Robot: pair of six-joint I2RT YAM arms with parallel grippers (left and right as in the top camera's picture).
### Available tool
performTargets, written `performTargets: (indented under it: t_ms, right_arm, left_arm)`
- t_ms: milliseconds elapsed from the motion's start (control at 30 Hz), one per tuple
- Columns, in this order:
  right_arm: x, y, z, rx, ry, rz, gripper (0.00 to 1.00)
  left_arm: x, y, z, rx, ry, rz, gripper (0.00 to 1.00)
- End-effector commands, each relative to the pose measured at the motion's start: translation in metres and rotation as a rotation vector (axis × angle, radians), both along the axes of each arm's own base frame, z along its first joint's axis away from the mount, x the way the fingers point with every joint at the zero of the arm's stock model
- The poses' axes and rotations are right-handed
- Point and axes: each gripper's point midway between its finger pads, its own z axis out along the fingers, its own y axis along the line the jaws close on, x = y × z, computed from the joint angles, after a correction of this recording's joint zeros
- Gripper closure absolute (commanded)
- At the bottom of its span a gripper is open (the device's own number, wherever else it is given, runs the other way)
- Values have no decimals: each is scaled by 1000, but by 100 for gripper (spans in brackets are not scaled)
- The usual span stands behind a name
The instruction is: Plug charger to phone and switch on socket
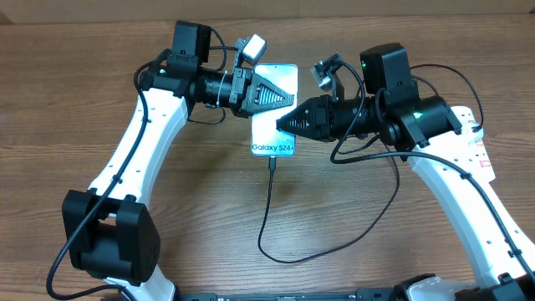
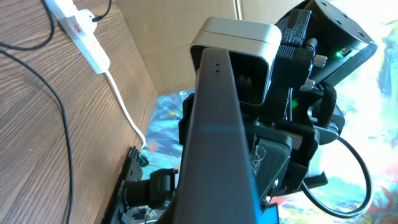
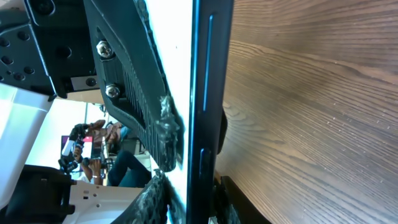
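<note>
We see the left gripper with jaws clamped on the phone (image 1: 274, 147) and right gripper with jaws still part open at the opposite side. If the left one tugs, we risk pulling the charger (image 1: 266, 209) loose from the phone's bottom edge.

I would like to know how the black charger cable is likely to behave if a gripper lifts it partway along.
The charger would probably sag floppily, since it is thin and lies in loose curves on the table. It looks light for its length. Its tip appears to meet the phone at its bottom edge, so lifting may tug there.
</note>
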Motion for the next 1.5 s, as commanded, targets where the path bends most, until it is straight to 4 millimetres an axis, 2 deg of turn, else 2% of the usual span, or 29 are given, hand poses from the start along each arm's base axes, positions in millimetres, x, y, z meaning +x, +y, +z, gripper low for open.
performTargets:
  t_ms: [0, 233, 500, 667, 700, 800, 900, 1033, 1200, 1467]
  right_arm:
    - [-2, 5, 9, 5, -37, 16, 75]
    - [-2, 11, 11, 4, -64, 23, 74]
    - [0, 11, 11, 1, -73, 19, 95]
    - [1, 10, 10, -6, -76, 11, 96]
    - [2, 9, 9, -12, -77, 5, 96]
    - [3, 9, 8, -17, -79, 0, 96]
    - [3, 9, 8, -18, -79, -1, 96]
    - [9, 4, 1, -59, -62, -50, 96]
    - [21, -11, -20, -178, -21, -166, 96]
    - [31, -15, -57, -269, 69, -201, 96]
  left_arm:
    - [-5, 3, 12, -24, -2, -12, 96]
    - [-5, 3, 12, -24, -2, -12, 96]
    - [-4, 2, 11, -19, -4, -8, 96]
    - [1, 2, 3, 25, -13, 26, 96]
    - [3, 2, 1, 35, -16, 34, 93]
    - [6, 2, -2, 57, -21, 51, 72]
    - [9, 2, -6, 80, -26, 69, 62]
    - [15, 3, -14, 125, -36, 104, 29]
    - [29, 9, -31, 225, -47, 184, 0]
    - [53, 29, -64, 423, -51, 333, 0]
